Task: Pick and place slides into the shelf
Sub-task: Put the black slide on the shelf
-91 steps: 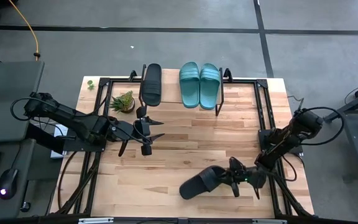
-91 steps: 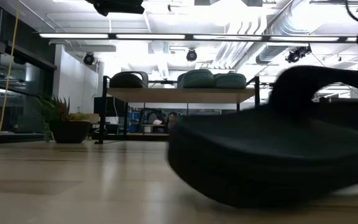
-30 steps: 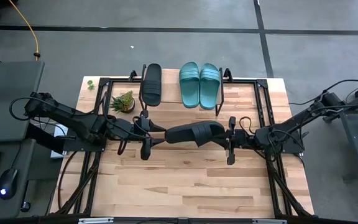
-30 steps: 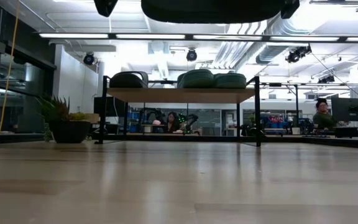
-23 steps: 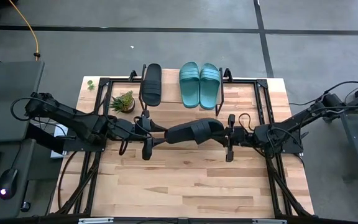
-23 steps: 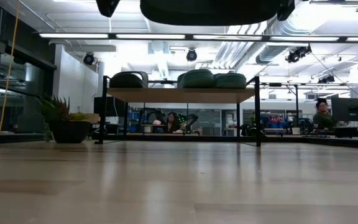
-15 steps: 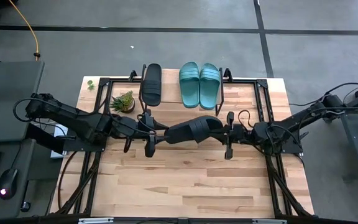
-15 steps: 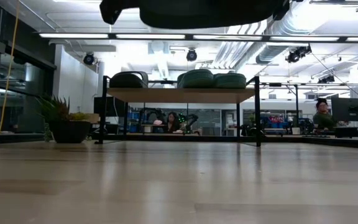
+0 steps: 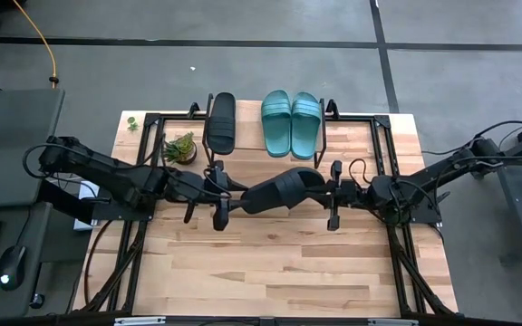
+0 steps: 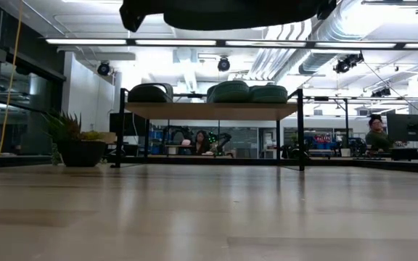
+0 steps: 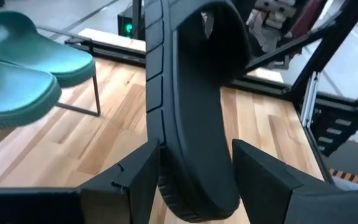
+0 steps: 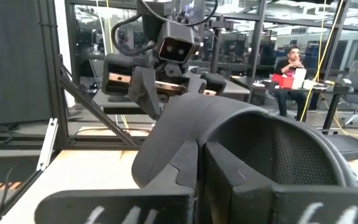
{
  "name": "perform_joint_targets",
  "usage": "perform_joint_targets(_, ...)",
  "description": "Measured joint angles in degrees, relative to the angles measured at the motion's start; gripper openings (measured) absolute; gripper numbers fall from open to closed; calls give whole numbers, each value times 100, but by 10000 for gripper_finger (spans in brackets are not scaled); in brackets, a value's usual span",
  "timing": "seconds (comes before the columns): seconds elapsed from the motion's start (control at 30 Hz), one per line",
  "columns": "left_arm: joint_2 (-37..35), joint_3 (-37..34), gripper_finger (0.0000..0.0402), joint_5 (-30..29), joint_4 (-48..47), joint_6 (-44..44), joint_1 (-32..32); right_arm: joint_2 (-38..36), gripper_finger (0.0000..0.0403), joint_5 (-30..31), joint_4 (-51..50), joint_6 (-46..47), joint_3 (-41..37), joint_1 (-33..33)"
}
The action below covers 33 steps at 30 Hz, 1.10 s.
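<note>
The right claw (image 9: 332, 196) is clamped on the strap end of a black slide (image 9: 281, 191), holding it in the air above the middle of the table (image 9: 270, 267), just in front of the shelf (image 9: 343, 122). The left claw (image 9: 219, 194) stands spread, its fingers (image 11: 263, 180) on either side of the slide's other end; whether they touch it cannot be told. On the shelf lie a second black slide (image 9: 220, 122) and, beside it, two teal slides (image 9: 291, 122). A potted plant (image 9: 180, 148) stands near the shelf's left end.
</note>
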Motion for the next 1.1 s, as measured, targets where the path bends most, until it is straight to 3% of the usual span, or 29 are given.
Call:
perform_joint_targets(0.37, -4, -2, 184, 0, -35, 106, 2, 15, 0, -25, -1071, 48, 658, 6)
perform_joint_targets(0.73, 5, -7, 184, -90, -191, 207, 2, 15, 0, -407, -1078, 261, 679, 4)
perform_joint_targets(1.1, 5, -7, 184, -55, 35, 178, 2, 15, 0, -411, -1135, 241, 675, 7)
